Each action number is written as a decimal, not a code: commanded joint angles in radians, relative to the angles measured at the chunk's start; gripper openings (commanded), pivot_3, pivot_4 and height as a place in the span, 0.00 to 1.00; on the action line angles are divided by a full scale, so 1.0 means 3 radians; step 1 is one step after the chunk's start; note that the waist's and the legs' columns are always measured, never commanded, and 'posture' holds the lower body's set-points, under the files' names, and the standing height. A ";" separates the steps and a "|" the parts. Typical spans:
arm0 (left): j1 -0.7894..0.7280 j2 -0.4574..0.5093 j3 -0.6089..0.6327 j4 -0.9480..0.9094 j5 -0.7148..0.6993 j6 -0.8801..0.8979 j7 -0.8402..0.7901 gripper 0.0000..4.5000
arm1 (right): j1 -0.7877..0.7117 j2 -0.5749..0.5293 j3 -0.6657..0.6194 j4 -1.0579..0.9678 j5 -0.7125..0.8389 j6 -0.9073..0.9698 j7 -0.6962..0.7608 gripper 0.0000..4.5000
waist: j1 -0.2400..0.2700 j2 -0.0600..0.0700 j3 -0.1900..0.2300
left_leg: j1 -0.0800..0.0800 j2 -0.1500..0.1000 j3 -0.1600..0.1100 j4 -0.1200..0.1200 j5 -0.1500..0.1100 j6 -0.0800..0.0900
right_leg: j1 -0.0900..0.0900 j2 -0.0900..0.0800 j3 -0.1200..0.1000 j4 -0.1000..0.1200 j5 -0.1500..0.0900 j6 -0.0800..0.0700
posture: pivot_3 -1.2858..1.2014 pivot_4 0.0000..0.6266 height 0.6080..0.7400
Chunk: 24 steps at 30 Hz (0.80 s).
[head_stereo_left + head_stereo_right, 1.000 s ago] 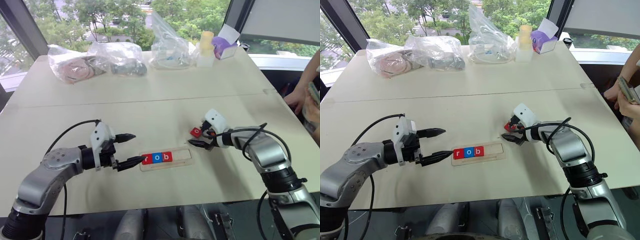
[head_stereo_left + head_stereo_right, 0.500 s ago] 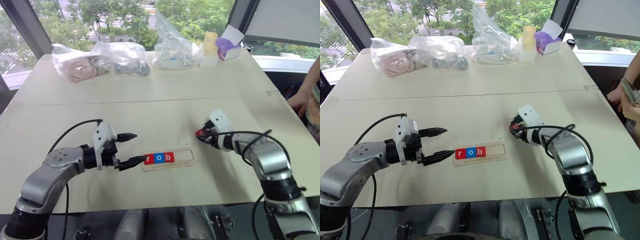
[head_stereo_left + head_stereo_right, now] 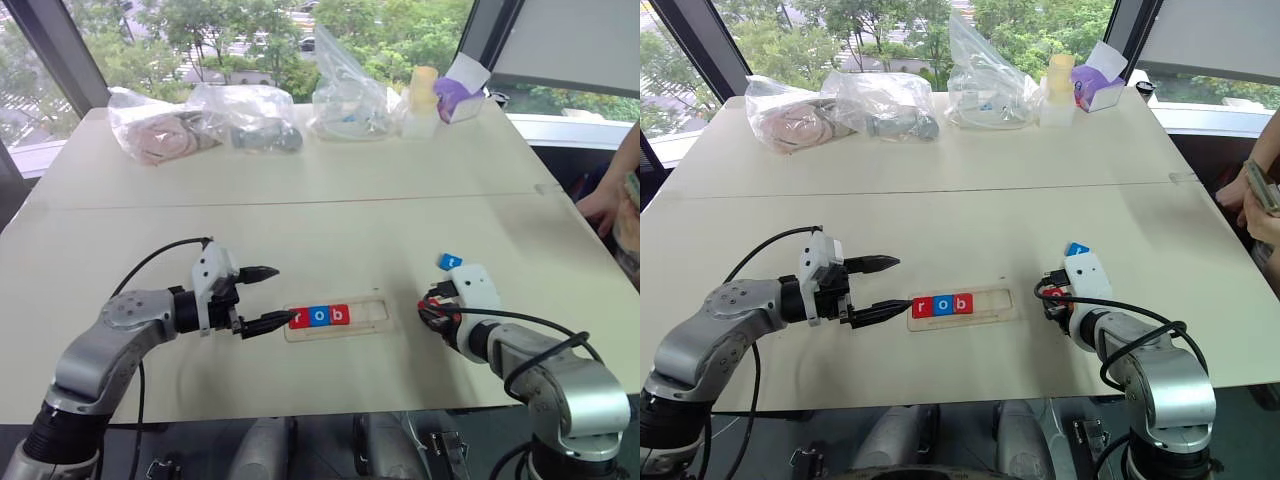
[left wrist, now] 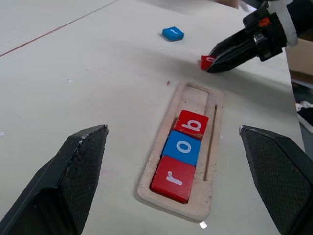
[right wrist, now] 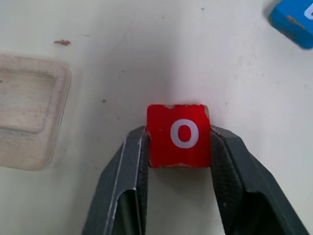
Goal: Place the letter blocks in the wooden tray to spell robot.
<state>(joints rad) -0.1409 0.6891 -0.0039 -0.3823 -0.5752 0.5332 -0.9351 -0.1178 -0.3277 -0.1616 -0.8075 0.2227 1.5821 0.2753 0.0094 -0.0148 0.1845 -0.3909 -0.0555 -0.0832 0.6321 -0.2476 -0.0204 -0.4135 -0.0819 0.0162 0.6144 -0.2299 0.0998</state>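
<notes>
The wooden tray (image 3: 336,316) lies on the table (image 3: 300,230). Three letter blocks (image 3: 319,316) sit in the tray's left part. Right of the tray is the o block (image 5: 179,135). Behind that lies another block (image 3: 449,262).

Bright, even daylight comes through the windows (image 3: 250,30) behind the table (image 3: 330,180), whose pale top shows mild glare at its far end. Shadows are soft and short. Both wrist views are sharp, with only faint softness at the edges.
</notes>
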 commanded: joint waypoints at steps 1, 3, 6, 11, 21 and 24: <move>-0.0067 -0.0003 0.0001 -0.0023 0.0025 -0.0065 -0.0035 1.00 | 0.0057 0.0082 -0.0039 0.0032 0.0175 0.0108 -0.0079 0.70 | -0.0002 -0.0001 -0.0001 | 0.0000 0.0000 0.0000 0.0000 0.0000 0.0000 | 0.0000 0.0000 0.0000 0.0000 0.0000 0.0000 | 0.52 0.24 1.00; -0.0080 -0.0004 -0.0005 -0.0019 0.0025 -0.0064 -0.0036 1.00 | -0.0003 -0.0165 -0.0025 0.0038 0.0411 0.0108 0.0118 0.93 | -0.0005 -0.0001 -0.0001 | 0.0000 0.0001 0.0000 0.0001 0.0000 0.0000 | 0.0001 0.0000 0.0000 0.0000 0.0000 0.0000 | 0.52 0.24 1.00; -0.0081 -0.0010 -0.0009 -0.0026 0.0026 -0.0063 -0.0029 1.00 | -0.0107 -0.0993 0.0172 0.0052 0.0713 0.0043 0.0634 0.99 | 0.0001 0.0002 0.0003 | 0.0000 -0.0001 0.0003 0.0006 0.0000 0.0000 | 0.0004 -0.0003 0.0000 -0.0001 0.0000 0.0000 | 0.52 0.24 1.00; -0.0058 -0.0025 -0.0002 -0.0063 0.0025 -0.0061 -0.0008 1.00 | 0.0083 -0.2147 0.0431 0.0515 0.0575 -0.1601 0.1656 0.99 | 0.0001 0.0003 0.0007 | -0.0002 0.0000 0.0000 0.0001 -0.0001 0.0002 | 0.0004 -0.0002 -0.0006 -0.0008 -0.0003 0.0004 | 0.52 0.24 1.00; 0.0001 -0.0047 0.0028 -0.0165 0.0004 -0.0038 0.0073 1.00 | -0.0501 -0.2363 0.0970 0.2646 -0.0160 -0.4556 0.2948 0.99 | -0.0058 -0.0001 0.0011 | -0.0001 0.0001 0.0005 0.0003 -0.0001 0.0003 | 0.0005 -0.0002 -0.0003 -0.0006 -0.0002 0.0006 | 0.52 0.24 1.00; 0.0018 -0.0043 0.0064 -0.0201 -0.0024 -0.0007 0.0105 1.00 | -0.0863 -0.2207 0.1173 0.3282 -0.0355 -0.5191 0.3215 0.99 | -0.0079 0.0000 0.0013 | 0.0001 0.0000 0.0008 0.0003 -0.0001 0.0003 | 0.0006 -0.0003 0.0000 -0.0005 -0.0001 0.0005 | 0.52 0.24 1.00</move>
<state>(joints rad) -0.1303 0.6725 -0.0103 -0.4091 -0.5712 0.5349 -0.9098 -0.3493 -1.0055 0.1786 0.1213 0.1413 0.1254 1.2033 -0.0141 -0.0148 0.1883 -0.3905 -0.0556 -0.0812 0.6329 -0.2479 -0.0196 -0.4117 -0.0825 0.0161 0.6127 -0.2303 0.1014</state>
